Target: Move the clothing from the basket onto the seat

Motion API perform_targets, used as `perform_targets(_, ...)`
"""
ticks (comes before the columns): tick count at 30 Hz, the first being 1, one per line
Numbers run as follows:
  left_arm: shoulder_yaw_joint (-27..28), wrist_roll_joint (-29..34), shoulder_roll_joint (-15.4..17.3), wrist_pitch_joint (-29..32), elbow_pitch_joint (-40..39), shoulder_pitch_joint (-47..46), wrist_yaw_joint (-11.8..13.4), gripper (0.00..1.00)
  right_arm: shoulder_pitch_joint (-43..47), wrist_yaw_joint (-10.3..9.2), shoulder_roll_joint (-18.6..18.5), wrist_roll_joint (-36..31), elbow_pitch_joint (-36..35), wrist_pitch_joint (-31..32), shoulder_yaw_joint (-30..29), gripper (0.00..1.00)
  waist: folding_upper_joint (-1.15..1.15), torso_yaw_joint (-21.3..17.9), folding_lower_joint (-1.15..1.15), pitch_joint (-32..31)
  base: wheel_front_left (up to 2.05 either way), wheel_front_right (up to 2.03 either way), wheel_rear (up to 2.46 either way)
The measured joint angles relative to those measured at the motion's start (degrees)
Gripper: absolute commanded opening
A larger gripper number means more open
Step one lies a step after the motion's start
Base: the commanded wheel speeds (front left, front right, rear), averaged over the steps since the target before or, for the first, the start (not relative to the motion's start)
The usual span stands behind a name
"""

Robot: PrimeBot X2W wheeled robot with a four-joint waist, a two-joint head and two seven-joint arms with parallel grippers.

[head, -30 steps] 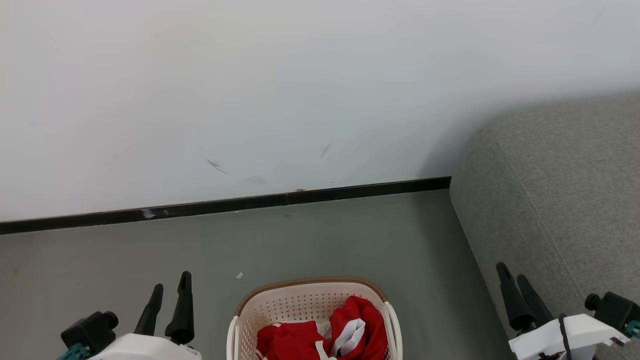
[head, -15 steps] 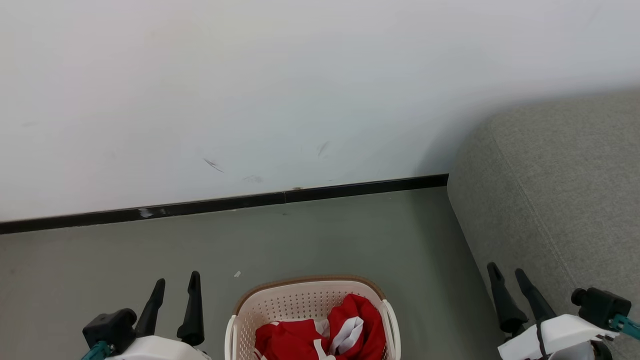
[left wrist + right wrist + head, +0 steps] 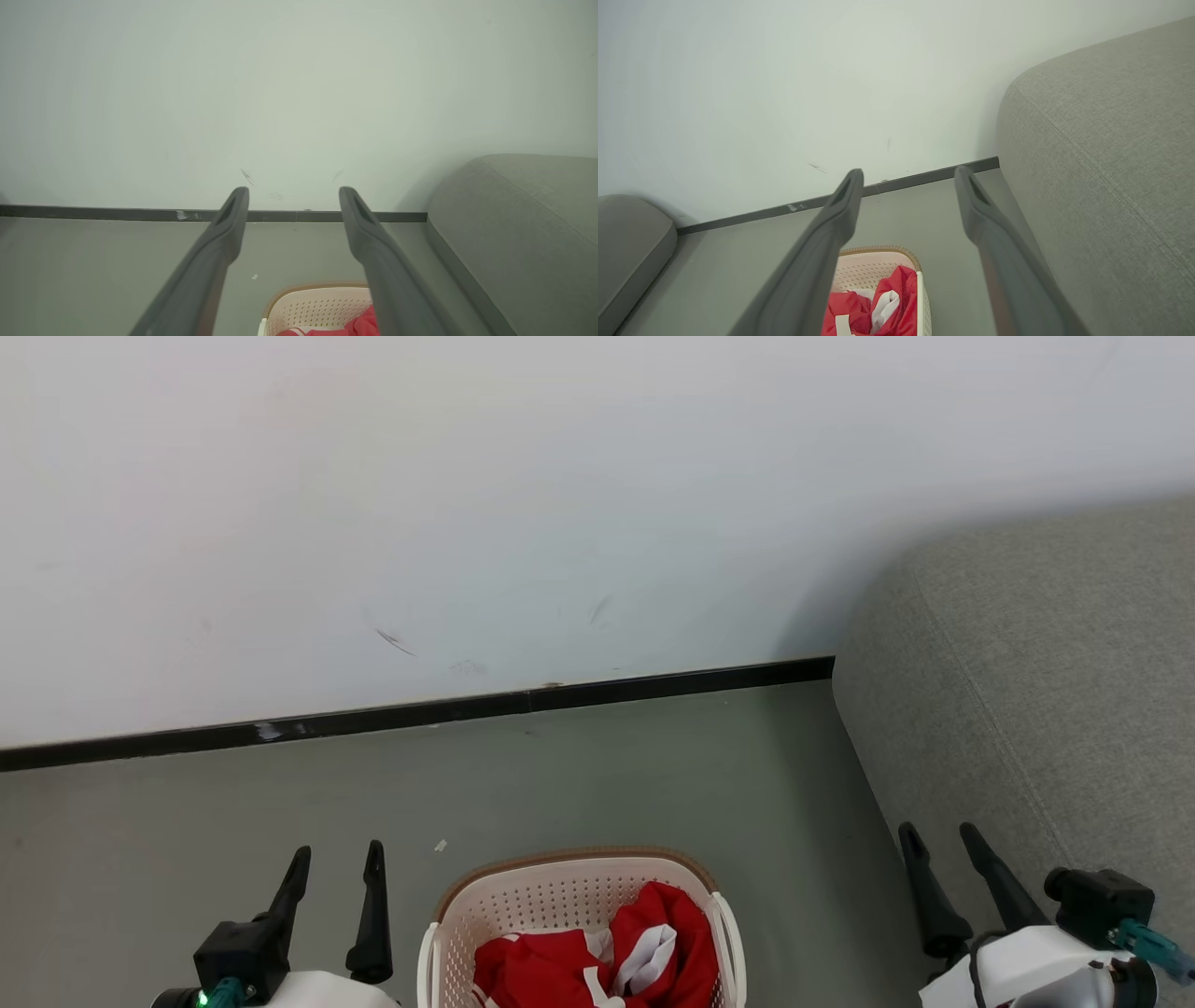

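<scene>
Red clothing [image 3: 597, 957] with white panels lies bunched in the cream basket [image 3: 523, 905], which stands on the floor at the bottom middle of the head view. The grey seat [image 3: 1036, 691] rises at the right. My left gripper [image 3: 338, 861] hangs open and empty to the left of the basket. My right gripper [image 3: 941, 838] is open and empty between the basket and the seat's side. The left wrist view shows the basket [image 3: 313, 305] and a strip of clothing [image 3: 362, 325] low between its fingers. In the right wrist view the clothing [image 3: 878, 308], basket [image 3: 866, 270] and seat [image 3: 1101, 154] appear.
A white wall with a black baseboard [image 3: 420, 714] runs behind the grey floor [image 3: 607, 784]. A small white scrap [image 3: 440, 846] lies on the floor near the basket. Another grey cushioned edge [image 3: 630, 242] shows at the far left of the right wrist view.
Both grippers have barely shifted but turned noticeably. The whole head picture has shifted a little, so the camera moved too. The clothing lies as before.
</scene>
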Motion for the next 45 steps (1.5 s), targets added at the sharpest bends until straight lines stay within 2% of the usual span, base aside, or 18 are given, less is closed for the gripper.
perform_targets(12, -0.96, 8.67, 0.12, -2.48, 0.04, -0.01, 2.35, 1.0, -0.28, 0.0, 0.01, -10.16, -0.45, -1.99, 0.64, 1.0, 0.0, -0.19, 0.0, 0.17, 0.0, 0.0, 0.0)
perform_targets(45, -0.6, 9.12, 0.05, -2.49, 1.74, -0.01, 2.75, 1.0, -0.74, 0.0, 0.07, -10.63, -0.26, -2.01, 0.76, 1.0, 0.0, 0.09, -0.02, -0.45, 0.0, 0.0, 0.0)
